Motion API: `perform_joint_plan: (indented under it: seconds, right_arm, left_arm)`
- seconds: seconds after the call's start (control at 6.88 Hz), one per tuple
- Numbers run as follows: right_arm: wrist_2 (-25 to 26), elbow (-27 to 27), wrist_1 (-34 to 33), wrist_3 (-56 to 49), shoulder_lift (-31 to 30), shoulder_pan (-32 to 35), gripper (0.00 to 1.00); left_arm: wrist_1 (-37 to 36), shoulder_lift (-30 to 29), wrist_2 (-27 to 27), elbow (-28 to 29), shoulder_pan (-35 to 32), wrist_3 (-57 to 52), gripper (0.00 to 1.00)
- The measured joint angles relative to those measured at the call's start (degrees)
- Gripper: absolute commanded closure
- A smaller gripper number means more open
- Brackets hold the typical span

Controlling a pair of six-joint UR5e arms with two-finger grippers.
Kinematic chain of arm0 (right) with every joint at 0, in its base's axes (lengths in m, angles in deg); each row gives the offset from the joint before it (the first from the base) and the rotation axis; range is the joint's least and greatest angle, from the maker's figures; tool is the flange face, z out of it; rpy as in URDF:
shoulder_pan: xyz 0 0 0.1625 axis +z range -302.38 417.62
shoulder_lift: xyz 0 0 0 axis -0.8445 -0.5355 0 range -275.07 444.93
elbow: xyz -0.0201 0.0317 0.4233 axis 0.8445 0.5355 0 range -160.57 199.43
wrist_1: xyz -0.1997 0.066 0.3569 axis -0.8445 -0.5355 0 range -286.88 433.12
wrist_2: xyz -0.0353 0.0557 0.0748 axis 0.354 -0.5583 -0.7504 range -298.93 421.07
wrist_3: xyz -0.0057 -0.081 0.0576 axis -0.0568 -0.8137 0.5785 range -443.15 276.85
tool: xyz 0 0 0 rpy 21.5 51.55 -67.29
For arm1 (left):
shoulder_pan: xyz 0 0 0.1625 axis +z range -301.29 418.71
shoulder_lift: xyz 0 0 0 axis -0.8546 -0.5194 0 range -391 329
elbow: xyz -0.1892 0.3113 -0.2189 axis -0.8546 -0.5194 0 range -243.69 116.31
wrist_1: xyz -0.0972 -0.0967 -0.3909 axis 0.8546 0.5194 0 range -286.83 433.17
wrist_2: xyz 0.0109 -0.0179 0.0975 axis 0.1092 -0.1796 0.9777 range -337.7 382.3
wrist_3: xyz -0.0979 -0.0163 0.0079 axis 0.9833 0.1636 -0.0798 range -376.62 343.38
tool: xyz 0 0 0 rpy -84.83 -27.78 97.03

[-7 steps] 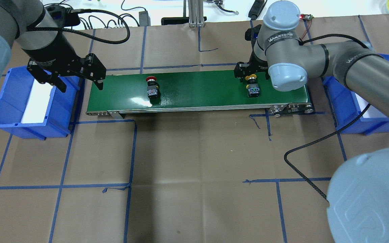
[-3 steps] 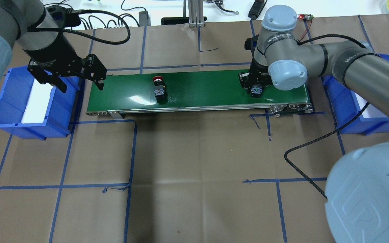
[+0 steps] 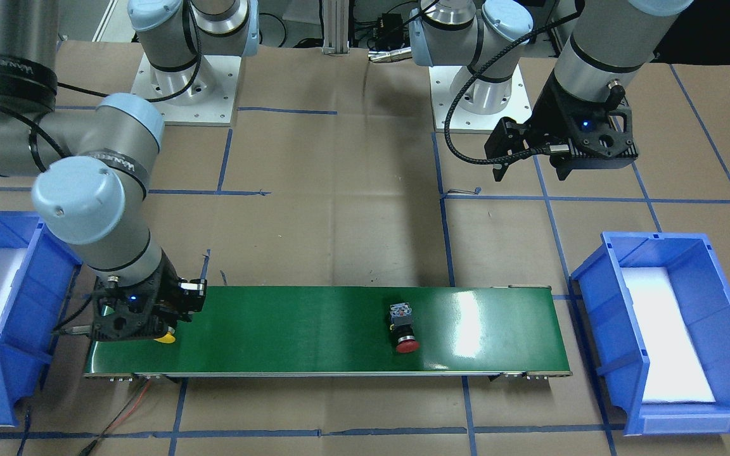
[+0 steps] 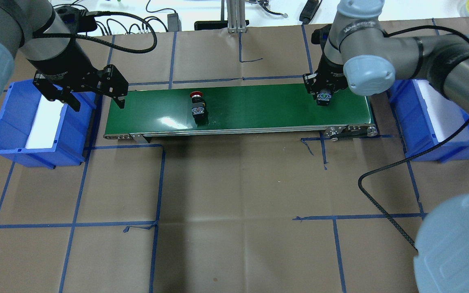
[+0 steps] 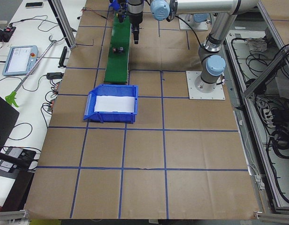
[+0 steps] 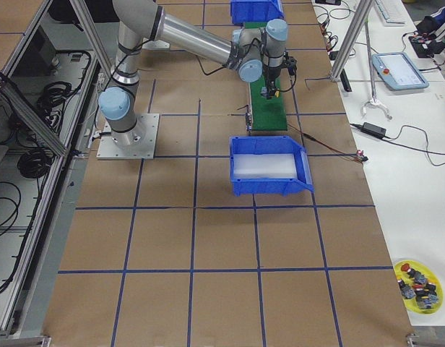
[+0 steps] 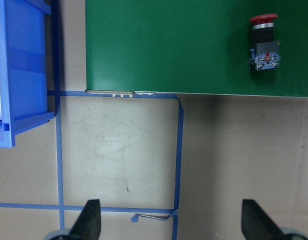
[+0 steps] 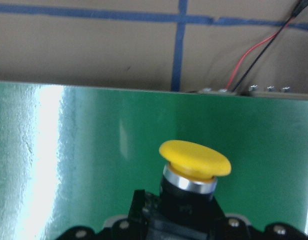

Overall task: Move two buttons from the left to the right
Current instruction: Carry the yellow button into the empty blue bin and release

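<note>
The red button (image 4: 197, 106) lies on its side on the green conveyor belt (image 4: 255, 106), left of the middle; it also shows in the front view (image 3: 403, 329) and the left wrist view (image 7: 264, 42). My right gripper (image 4: 323, 90) is shut on the yellow button (image 8: 195, 160) near the belt's right end, holding it by the collar at or just above the belt. Its grey block (image 4: 324, 97) pokes out below the fingers, and its cap shows in the front view (image 3: 165, 339). My left gripper (image 4: 96, 105) is open and empty, high over the belt's left end.
A blue bin (image 4: 10, 108) with a white liner stands left of the belt. A second blue bin (image 4: 401, 112) stands right of it, under my right arm. A black cable (image 4: 381, 171) loops over the brown paper in front.
My right gripper moved over the yellow button, shut on it and began to carry it right and back. The red button rode right on the belt. The left arm stayed still.
</note>
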Motion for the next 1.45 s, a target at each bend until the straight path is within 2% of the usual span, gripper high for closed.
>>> perform_joint_plan:
  seconds: [0.29, 0.58, 0.73, 1.02, 1.45]
  right_arm:
    - [-0.38, 5.09, 8.93, -7.25, -4.36, -9.06, 0.96]
    - [-0.43, 10.46, 15.59, -24.8, -4.94, -20.15, 0.96]
    - [-0.46, 10.42, 16.14, -33.34, -4.77, -24.21, 0.96]
    - [-1.44, 4.97, 12.19, -39.71, -4.31, -29.95, 0.96]
    - [-5.79, -7.37, -0.8, -43.05, -3.68, -33.14, 0.96]
  left_arm:
    - [0.0, -0.02, -0.02, 0.07, 0.0, 0.05, 0.0]
    - [0.0, -0.03, -0.08, 0.08, -0.02, 0.11, 0.0]
    - [0.0, -0.03, -0.08, 0.08, -0.06, 0.11, 0.0]
    - [0.0, -0.03, -0.09, 0.08, -0.08, 0.11, 0.0]
    - [0.0, -0.03, -0.09, 0.05, -0.08, 0.11, 0.0]
